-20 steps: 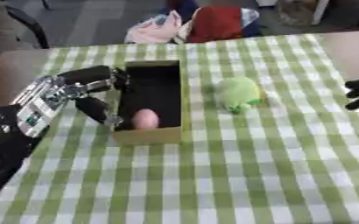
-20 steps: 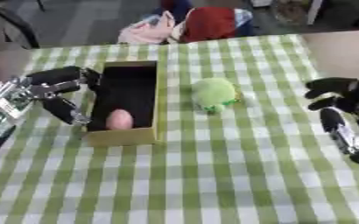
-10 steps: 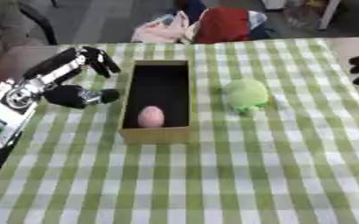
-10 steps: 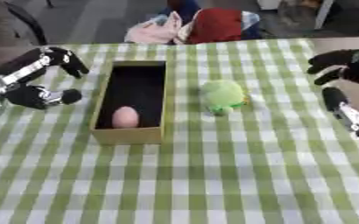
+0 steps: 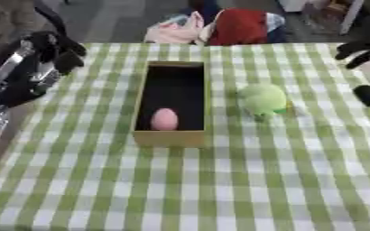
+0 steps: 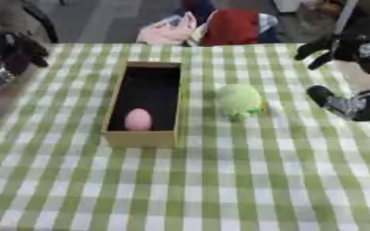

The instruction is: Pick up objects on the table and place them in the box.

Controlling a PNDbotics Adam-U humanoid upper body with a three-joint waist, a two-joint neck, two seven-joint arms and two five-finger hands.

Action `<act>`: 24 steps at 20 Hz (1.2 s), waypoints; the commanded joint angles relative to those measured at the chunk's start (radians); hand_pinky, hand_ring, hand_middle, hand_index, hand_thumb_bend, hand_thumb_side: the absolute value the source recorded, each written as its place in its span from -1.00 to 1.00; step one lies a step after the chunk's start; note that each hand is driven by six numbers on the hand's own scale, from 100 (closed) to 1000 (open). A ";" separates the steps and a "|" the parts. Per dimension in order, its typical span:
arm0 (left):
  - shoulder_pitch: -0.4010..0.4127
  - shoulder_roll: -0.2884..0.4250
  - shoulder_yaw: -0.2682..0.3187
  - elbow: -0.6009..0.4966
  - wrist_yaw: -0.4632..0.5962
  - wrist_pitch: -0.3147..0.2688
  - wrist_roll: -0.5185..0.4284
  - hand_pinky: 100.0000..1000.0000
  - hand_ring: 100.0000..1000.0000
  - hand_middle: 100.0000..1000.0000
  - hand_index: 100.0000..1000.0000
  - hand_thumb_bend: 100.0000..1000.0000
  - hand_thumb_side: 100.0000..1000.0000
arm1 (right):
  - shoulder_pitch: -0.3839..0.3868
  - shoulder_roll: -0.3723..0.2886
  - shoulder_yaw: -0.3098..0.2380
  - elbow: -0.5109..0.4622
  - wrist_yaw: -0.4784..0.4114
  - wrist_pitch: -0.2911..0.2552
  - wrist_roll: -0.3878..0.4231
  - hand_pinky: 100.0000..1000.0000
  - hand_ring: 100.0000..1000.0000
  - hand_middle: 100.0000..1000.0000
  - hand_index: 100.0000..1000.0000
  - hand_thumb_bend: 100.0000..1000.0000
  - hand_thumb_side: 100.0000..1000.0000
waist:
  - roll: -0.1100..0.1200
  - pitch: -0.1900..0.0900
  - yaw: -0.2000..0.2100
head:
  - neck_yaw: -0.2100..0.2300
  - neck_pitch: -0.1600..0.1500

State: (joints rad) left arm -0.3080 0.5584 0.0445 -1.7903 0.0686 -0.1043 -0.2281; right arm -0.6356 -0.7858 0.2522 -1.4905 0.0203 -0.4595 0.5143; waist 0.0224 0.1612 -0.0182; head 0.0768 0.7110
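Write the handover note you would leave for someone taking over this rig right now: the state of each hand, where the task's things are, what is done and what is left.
Left hand: raised off the table's left edge, left of the box, fingers relaxed, holding nothing.
Right hand: up at the table's right edge, open and empty.
Box: stands open on the green checked tablecloth, left of centre.
Pink egg-shaped object: already inside the box, at its near end. Done.
Green soft toy: lies on the cloth just right of the box, apart from it and untouched. Left to do: pick it up and put it in the box. The right hand looks nearer to it.
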 commanded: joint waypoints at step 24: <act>0.045 -0.126 0.054 -0.049 0.031 0.077 -0.031 0.26 0.10 0.10 0.30 -0.44 0.57 | -0.256 0.328 -0.066 0.662 0.561 -0.241 -0.162 0.48 0.89 0.60 0.80 0.18 -0.22 | 0.010 -0.007 0.049 | -0.041 0.003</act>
State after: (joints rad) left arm -0.2555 0.4208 0.0907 -1.8300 0.1005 -0.0263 -0.2546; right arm -0.8661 -0.4485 0.2019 -0.8374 0.5675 -0.7023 0.3647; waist 0.0318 0.1671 0.0289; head 0.0378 0.7121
